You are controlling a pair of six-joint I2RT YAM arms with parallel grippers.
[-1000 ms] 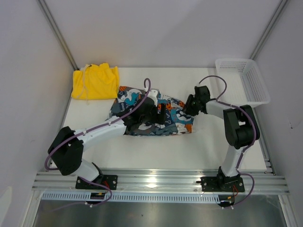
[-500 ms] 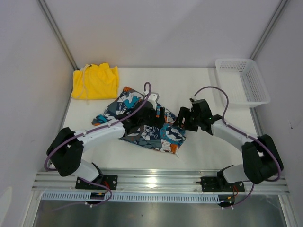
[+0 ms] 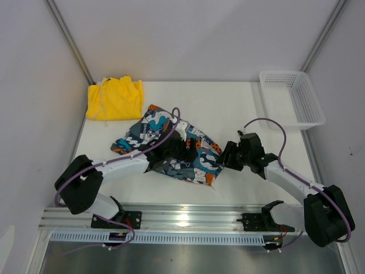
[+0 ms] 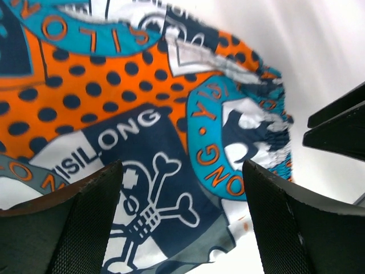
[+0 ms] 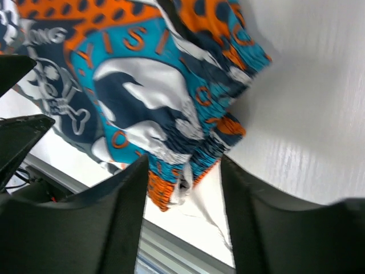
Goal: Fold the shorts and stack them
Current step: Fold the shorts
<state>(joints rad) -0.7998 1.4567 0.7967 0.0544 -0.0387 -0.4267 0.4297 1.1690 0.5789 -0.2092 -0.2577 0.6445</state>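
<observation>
Top external view: nearest the arm bases, the printed shorts (image 3: 154,130) lie crumpled and partly doubled over on the white tabletop (image 3: 239,111), running from the left-centre toward the near middle, with one hem corner poking toward the front edge. The left pincer (image 3: 183,153) sits low over the middle of this bundle, and the left wrist view shows its fingers (image 4: 85,228) spread wide, with the skull-and-crossbones panel and the orange dotted cloth lying flat between and beyond them, nothing pinched. The right pincer (image 3: 227,155) is just beside the bundle's right edge. In the right wrist view its jaws stand moderately apart, the gathered teal and orange hem lying in the gap ahead of them, and no cloth is seen clamped. Farther back, in the far left corner, the yellow shorts (image 3: 114,98) rest as a flat, roughly square fold, drawstring at the wall-side edge, well apart from both arms. The white mesh basket (image 3: 311,105) stands at the far right edge.
</observation>
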